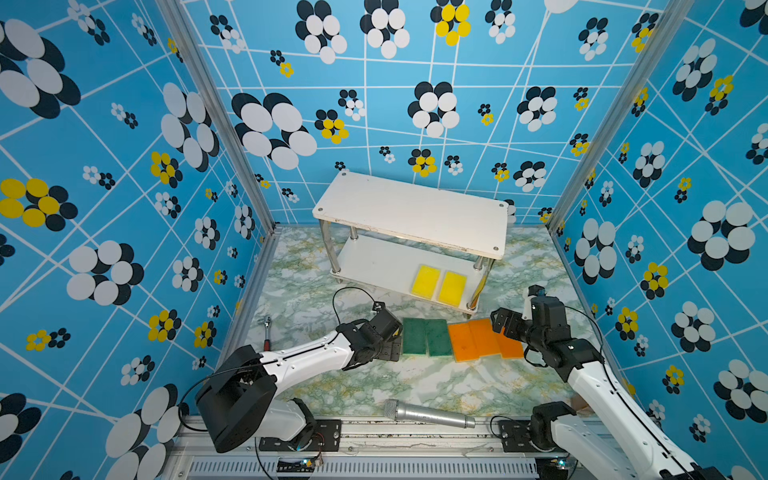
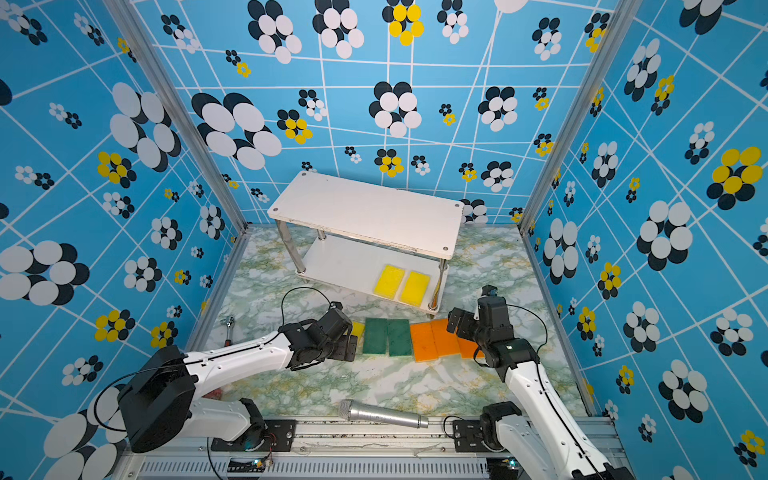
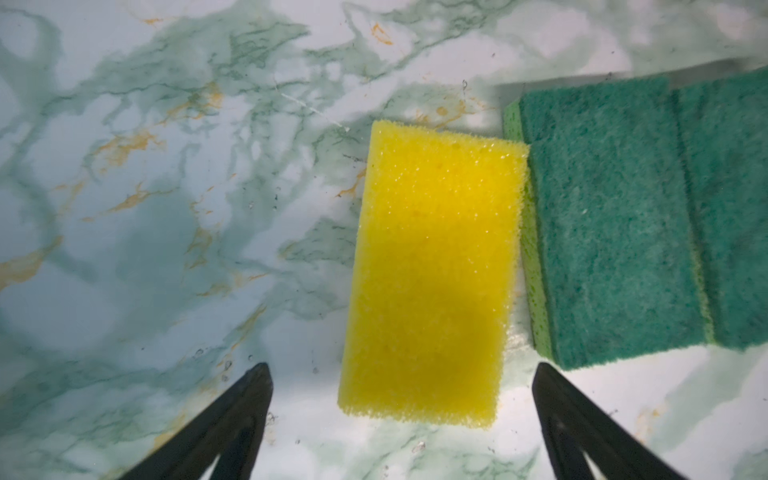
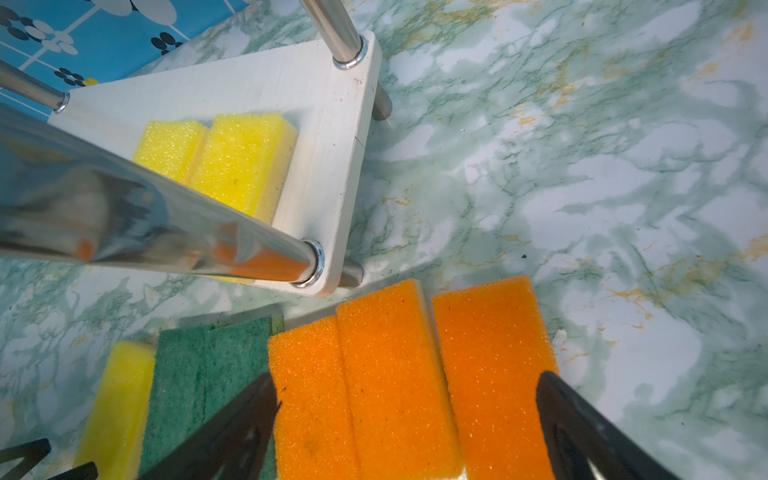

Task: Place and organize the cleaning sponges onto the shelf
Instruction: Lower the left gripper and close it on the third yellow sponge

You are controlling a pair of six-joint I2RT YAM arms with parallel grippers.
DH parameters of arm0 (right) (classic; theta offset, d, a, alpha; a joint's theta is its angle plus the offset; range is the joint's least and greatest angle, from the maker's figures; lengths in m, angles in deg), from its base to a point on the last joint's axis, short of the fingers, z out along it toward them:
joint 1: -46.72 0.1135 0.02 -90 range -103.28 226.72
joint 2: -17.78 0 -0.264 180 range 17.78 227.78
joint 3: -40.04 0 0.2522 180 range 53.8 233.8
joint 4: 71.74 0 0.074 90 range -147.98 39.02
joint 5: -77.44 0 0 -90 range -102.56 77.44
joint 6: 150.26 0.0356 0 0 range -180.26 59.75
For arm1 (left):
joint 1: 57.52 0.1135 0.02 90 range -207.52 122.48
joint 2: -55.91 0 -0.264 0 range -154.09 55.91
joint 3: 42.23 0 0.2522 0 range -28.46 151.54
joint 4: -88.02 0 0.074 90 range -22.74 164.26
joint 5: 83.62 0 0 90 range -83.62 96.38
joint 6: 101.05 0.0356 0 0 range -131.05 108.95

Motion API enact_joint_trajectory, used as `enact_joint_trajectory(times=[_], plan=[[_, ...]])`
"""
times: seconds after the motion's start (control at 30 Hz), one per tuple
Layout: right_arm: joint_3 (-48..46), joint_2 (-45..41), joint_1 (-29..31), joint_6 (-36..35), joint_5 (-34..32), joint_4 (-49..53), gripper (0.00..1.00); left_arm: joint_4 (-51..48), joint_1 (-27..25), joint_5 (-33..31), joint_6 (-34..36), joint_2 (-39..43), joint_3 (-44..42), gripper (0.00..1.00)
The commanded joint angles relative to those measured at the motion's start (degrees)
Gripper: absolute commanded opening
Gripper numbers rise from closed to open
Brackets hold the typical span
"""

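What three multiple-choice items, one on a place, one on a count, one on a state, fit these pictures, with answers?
1. The two yellow sponges on the shelf lie on: A the top board; B the lower board; C both boards.
2. Orange sponges on the table: A two; B three; C four.
3. The left gripper has its jaws: A open and empty; B shut on a sponge; C shut and empty.
Answers: B, both top views show them there; B, the right wrist view shows three side by side; A, the left wrist view shows them apart, holding nothing.
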Motion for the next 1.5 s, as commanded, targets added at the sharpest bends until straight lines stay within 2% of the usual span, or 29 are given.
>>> enact_joint_trajectory(times=[0.0,0.8,1.17,1.47], plan=[[0.91,0.45,-0.39,-1.31,-0.28,-0.13,0.99,2.84,0.22,0.36,-0.06,-0.27,-1.76,0.99],[0.19,-0.31,-0.41,-1.44,-0.31,-0.77,0.99,2.72,-0.56,0.17,0.62,-9.46,1.18,1.0],[0.29,-0.26,-0.38,-1.6,-0.53,-0.57,0.99,-0.61,-1.62,0.07,2.48,-14.1,5.05,0.87],[-0.69,2.1,-0.44,-1.66,0.07,-3.17,0.99,-4.95,-3.79,-3.17,1.51,-11.81,4.6,0.86]])
